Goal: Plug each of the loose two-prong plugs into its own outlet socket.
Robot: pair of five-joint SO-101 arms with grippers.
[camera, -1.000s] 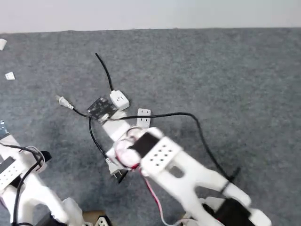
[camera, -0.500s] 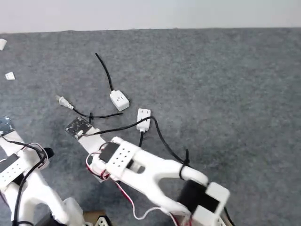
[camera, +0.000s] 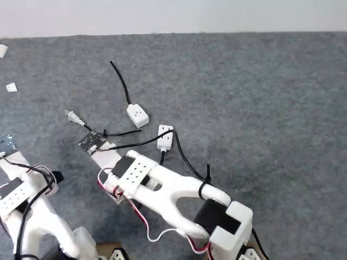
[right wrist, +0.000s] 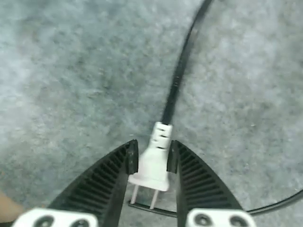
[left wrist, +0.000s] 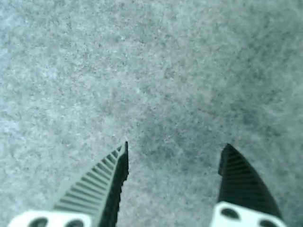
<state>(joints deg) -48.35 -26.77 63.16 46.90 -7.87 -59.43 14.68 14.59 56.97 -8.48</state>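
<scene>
Plug sits clamped in the right gripper; left gripper spread wide, empty.

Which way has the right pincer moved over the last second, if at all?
Yes. In the high view the right pincer has swung left, away from the upper white outlet socket it was beside.

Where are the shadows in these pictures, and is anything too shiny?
High view: soft, even light on the grey carpet, hardly any shadow, no glare. Left wrist view: a dim patch on the carpet ahead of the open left gripper. Right wrist view: a darker smudge beside the black cord; the white plug in the right gripper is bright, not glaring.
</scene>
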